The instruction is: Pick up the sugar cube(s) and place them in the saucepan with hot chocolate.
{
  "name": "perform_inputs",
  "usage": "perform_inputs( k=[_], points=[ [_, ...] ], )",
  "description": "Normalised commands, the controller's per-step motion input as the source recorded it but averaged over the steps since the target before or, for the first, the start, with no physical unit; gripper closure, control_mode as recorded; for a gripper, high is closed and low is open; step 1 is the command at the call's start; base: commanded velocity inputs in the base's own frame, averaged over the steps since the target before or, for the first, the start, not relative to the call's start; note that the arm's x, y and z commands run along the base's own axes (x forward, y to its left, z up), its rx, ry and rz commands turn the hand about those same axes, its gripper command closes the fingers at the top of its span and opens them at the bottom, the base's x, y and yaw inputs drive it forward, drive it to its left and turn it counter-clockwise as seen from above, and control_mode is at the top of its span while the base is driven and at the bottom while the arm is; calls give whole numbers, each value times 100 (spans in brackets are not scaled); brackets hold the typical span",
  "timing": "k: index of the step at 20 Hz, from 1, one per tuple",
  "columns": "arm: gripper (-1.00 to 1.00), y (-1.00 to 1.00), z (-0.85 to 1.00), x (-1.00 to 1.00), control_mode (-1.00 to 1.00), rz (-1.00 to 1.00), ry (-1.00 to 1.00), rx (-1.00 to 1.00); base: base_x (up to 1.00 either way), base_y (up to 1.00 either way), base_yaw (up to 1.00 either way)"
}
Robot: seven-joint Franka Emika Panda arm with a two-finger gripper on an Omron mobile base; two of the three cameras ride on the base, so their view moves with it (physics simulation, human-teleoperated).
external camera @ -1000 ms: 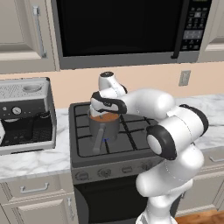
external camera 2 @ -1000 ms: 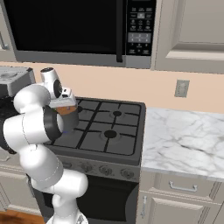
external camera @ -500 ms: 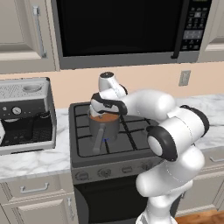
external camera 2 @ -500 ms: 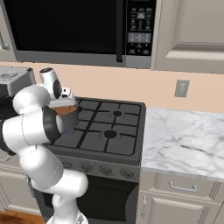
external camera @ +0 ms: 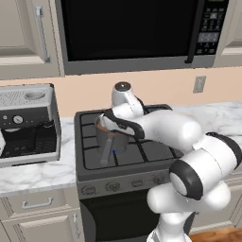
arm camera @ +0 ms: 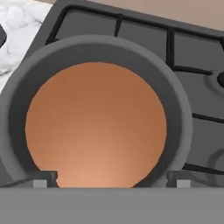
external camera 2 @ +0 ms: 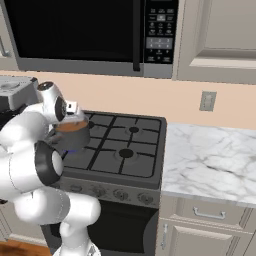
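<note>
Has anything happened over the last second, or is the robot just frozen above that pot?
The arm visibly moved. The gripper still hovers directly over the saucepan with hot chocolate on the stove, and its fingers stand apart with no sugar cube visible between them.

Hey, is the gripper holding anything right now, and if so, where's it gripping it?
Nothing is held. The gripper hangs over the saucepan with hot chocolate, fingertips wide apart with only orange-brown liquid between them.
</note>
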Motion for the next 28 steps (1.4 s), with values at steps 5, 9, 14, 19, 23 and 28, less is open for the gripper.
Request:
perform_inputs(
  k=[5, 9, 14, 19, 23, 28],
  points=[
    [-100, -16, 29, -52, -100, -5, -30, 12, 0, 0, 0],
    [-100, -32, 78, -70, -100, -9, -9, 16, 0, 0, 0],
    [-100, -28, 62, -77, -100, -18, 1, 12, 0, 0, 0],
    [-100, -47, 43, -55, -100, -17, 7, 5, 0, 0, 0],
    [-100, -34, 22, -34, -100, -9, 10, 0, 0, 0, 0],
    [-100, -45, 6, -18, -100, -1, 13, 0, 0, 0, 0]
  ],
)
